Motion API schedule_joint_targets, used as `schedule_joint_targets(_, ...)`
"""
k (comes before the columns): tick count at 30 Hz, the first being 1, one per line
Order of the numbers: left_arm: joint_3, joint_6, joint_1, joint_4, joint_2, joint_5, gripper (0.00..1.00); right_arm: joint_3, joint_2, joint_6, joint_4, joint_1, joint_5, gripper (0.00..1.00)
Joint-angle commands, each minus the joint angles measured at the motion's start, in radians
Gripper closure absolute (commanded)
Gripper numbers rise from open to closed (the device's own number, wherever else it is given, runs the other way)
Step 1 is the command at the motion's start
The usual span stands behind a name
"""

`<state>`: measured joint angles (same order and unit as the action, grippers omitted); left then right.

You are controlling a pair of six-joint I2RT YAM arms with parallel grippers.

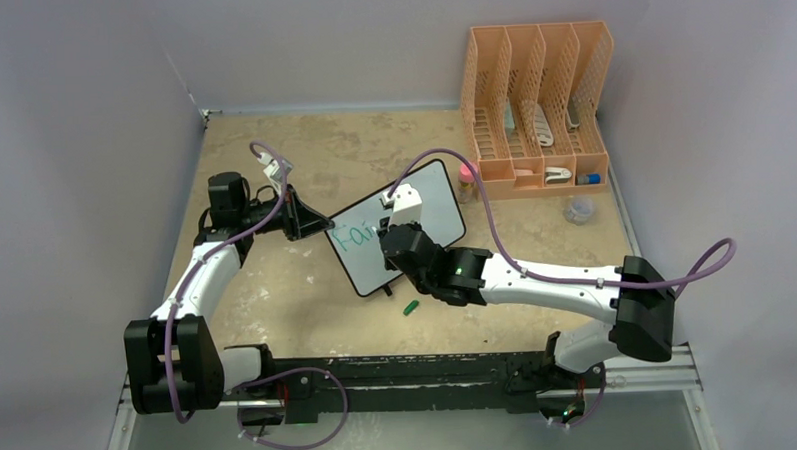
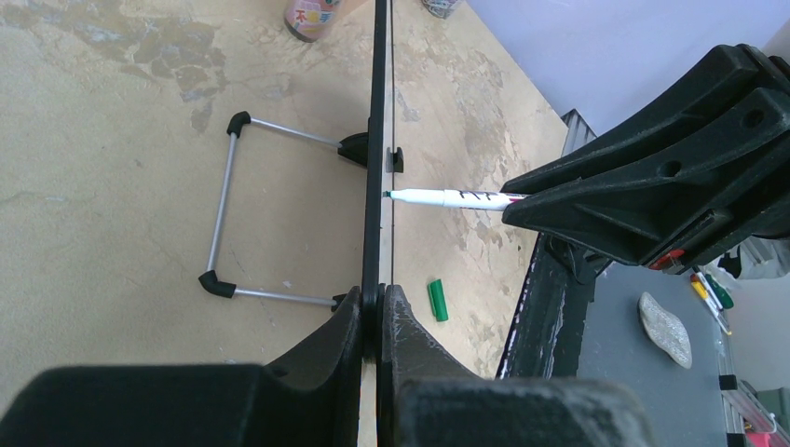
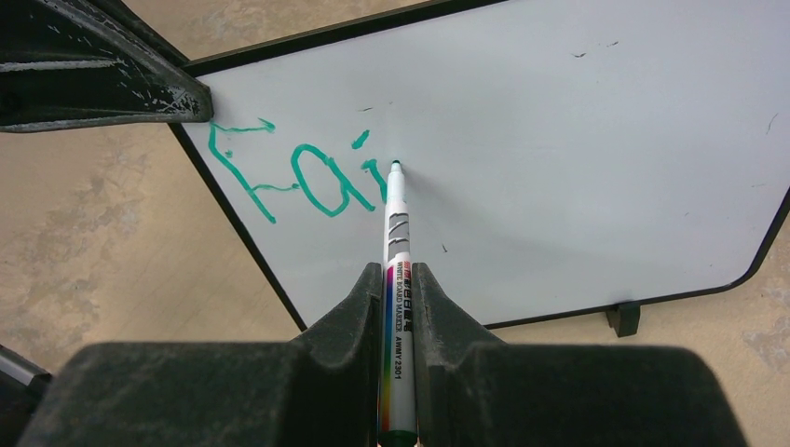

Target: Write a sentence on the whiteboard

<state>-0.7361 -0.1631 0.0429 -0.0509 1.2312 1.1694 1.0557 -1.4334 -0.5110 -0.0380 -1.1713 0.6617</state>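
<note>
1. Black fingers of the right gripper fill the bottom of its wrist view. They are pinched tight on a white marker that points away from the camera.
2. Touching the whiteboard is the marker's green tip, just right of the green lettering, which reads only "Fai".
3. Clamped on the board's thin black frame is the left gripper, its jaws closed on the edge. Its own wrist view shows the board edge-on. From above, it grips the board's left end.
4. Standing on its long edge near the middle of the table, the whiteboard is turned at a slant between the two arms. A wire stand folds out behind it and rests on the tabletop.
5. Just in front of the board, near the right gripper, a green cap lies on the table.
6. Beyond the board's far right corner stands a small jar with a pink lid. An orange file rack sits at the table's far right.
</note>
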Motion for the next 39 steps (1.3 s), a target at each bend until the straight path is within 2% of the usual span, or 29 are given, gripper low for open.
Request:
schedule_joint_targets(1,-0.022,0.033,-0.014,-0.024,0.009,-0.002,1.00,0.007,-0.012,0.008,0.025,0.007,0.030,1.00)
schedule_joint_targets(22,-0.022,0.034,-0.015,-0.025,0.007,-0.004,1.00,0.009,-0.002,-0.022,-0.014,0.012,0.104,1.00)
schedule_joint_targets(39,-0.022,0.033,-0.015,-0.024,0.011,-0.006,1.00,0.008,0.043,0.033,0.060,0.010,0.053,1.00)
